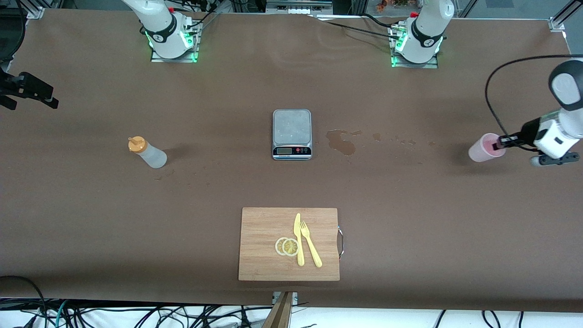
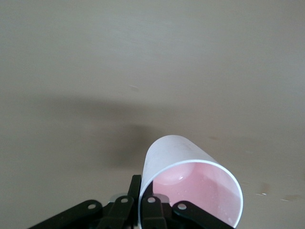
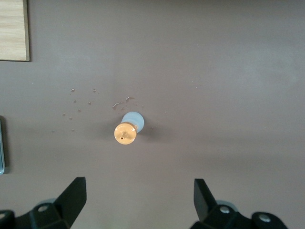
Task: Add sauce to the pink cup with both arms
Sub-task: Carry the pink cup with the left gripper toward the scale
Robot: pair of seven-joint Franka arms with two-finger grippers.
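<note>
The pink cup is tilted and held above the table at the left arm's end. My left gripper is shut on its rim, one finger inside and one outside the wall. In the left wrist view the cup shows its pink inside at my left gripper. The sauce bottle, whitish with an orange cap, stands on the table toward the right arm's end. My right gripper is high up and open. In the right wrist view the bottle is seen from above, well below my right gripper.
A grey kitchen scale sits mid-table with a brown stain beside it. A wooden cutting board nearer the front camera holds lemon slices, a yellow knife and a fork. The board's corner shows in the right wrist view.
</note>
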